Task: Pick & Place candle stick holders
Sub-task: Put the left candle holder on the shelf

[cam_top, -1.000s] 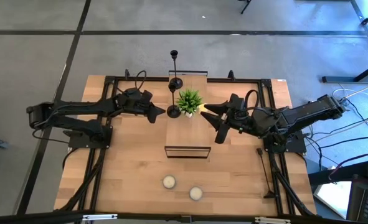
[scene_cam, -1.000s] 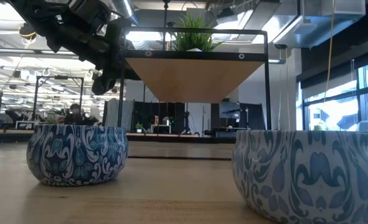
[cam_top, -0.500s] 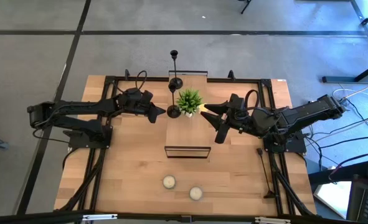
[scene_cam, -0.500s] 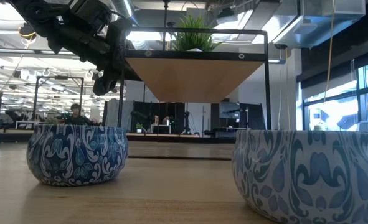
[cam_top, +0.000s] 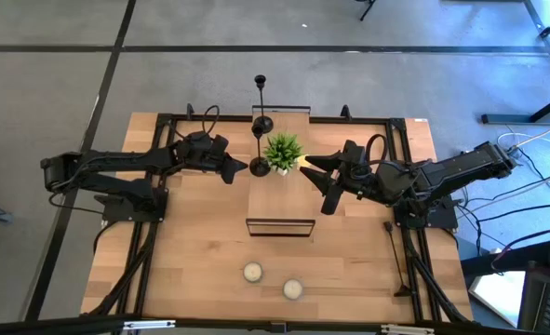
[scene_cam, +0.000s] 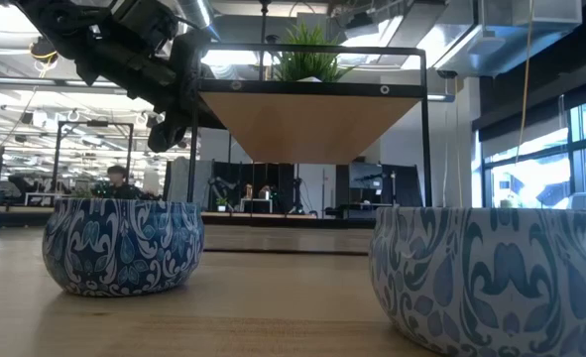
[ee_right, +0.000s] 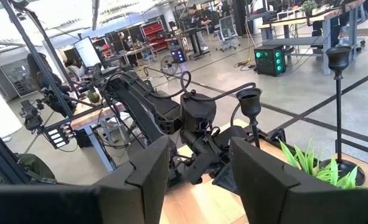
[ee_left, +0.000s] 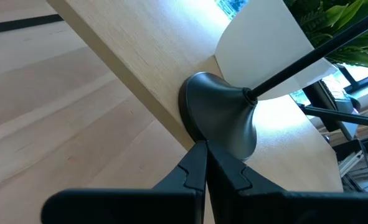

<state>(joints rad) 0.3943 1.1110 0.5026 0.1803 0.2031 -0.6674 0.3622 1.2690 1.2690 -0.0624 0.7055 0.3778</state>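
Two black candle stick holders stand by a green potted plant [cam_top: 283,152]. The taller one [cam_top: 261,102] stands near the far end of the raised wooden shelf [cam_top: 280,200]. The nearer one [cam_top: 258,149] rests by its round base [ee_left: 221,121] at the shelf's left edge. My left gripper [cam_top: 243,167] is shut, with its tips at that base. My right gripper [cam_top: 317,183] hovers open on the plant's right and level, nothing between its fingers [ee_right: 149,168]; from there I see both cups [ee_right: 251,99], [ee_right: 338,57]. My left gripper [ee_left: 205,155] meets the nearer holder's base at its lower rim [ee_left: 199,134] with the tips of its shut fingers, nothing pinched between them. The fingers come from the table's left, slanting slightly down. The holder stands upright on the shelf's edge, its rod [ee_left: 308,56] rising past the plant's white pot.
Two round candles in blue patterned tins [cam_top: 252,272], [cam_top: 293,288] sit near the table's front edge, and they loom large in the low view [scene_cam: 124,246], [scene_cam: 491,278]. A thin dark rod [cam_top: 397,261] lies on the table by the right arm's base. The shelf's black frame [scene_cam: 423,129] stands mid-table.
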